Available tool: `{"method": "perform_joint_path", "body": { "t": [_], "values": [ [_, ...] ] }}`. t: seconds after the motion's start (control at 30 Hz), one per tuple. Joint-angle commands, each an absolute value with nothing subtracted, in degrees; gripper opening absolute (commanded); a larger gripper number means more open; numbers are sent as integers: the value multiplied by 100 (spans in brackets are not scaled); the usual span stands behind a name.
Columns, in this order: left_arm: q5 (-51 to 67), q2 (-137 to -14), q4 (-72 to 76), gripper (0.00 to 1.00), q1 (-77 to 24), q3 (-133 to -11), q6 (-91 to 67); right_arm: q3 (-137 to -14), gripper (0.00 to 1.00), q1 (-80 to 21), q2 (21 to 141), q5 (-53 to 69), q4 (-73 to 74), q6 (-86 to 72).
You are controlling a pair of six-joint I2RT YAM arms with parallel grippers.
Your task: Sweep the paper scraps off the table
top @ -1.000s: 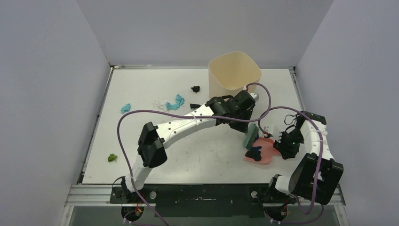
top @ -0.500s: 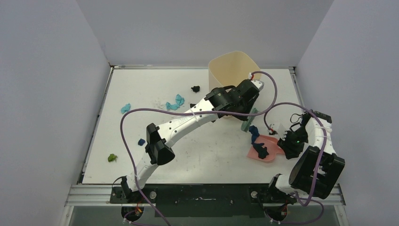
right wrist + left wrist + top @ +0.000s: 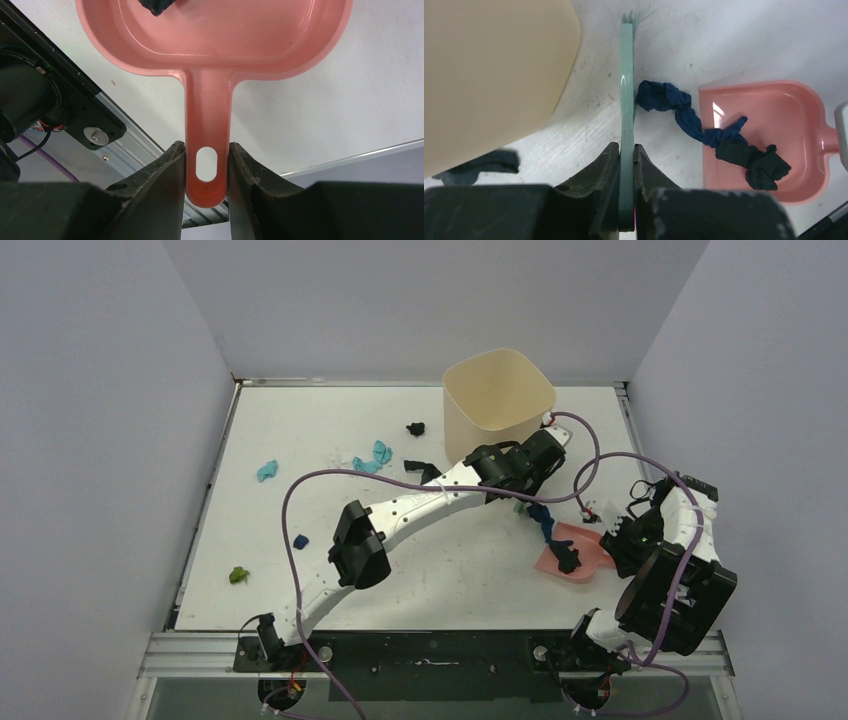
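left gripper (image 3: 626, 150) clamped on the flat handle of the green plastic hand brush (image 3: 626, 85), with the tall beige plastic bin (image 3: 489, 60) crowding it just beside. right gripper (image 3: 207, 152) pinched tight on the handle of the pink plastic dustpan (image 3: 280, 45); a twisted dark blue paper scrap (image 3: 674, 107) runs from the brush edge over the pan lip, and a black crumpled scrap (image 3: 756, 162) sits inside. teal scraps (image 3: 372, 458), a black bit (image 3: 415, 427), a dark blue bit (image 3: 300, 541) and a green bit (image 3: 238, 575) lie well apart on the white scuffed table (image 3: 300, 430).
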State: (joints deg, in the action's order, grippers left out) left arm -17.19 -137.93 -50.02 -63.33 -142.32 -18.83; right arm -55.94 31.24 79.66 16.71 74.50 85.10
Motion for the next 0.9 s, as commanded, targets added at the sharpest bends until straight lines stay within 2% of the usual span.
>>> {"method": "perform_joint_path", "body": {
  "t": [0.0, 0.33, 0.6, 0.87],
  "values": [
    [-1829, -14126, -4538, 0, -6372, -14786, -1728, -5863, 5, 3306, 8132, 1460, 7449, 8484],
    [-270, -13519, -3631, 0, -6430, -13426, -2203, -6025, 5, 3365, 8601, 1751, 7180, 8227],
    [-306, -12760, -3535, 0, -6713, -12825, -2292, -5899, 5, 3381, 8768, 1844, 6739, 8037],
    [-593, -12269, -3946, 0, -6894, -12623, -2373, -5723, 5, 3389, 8471, 2430, 6474, 8290]
  ]
}}
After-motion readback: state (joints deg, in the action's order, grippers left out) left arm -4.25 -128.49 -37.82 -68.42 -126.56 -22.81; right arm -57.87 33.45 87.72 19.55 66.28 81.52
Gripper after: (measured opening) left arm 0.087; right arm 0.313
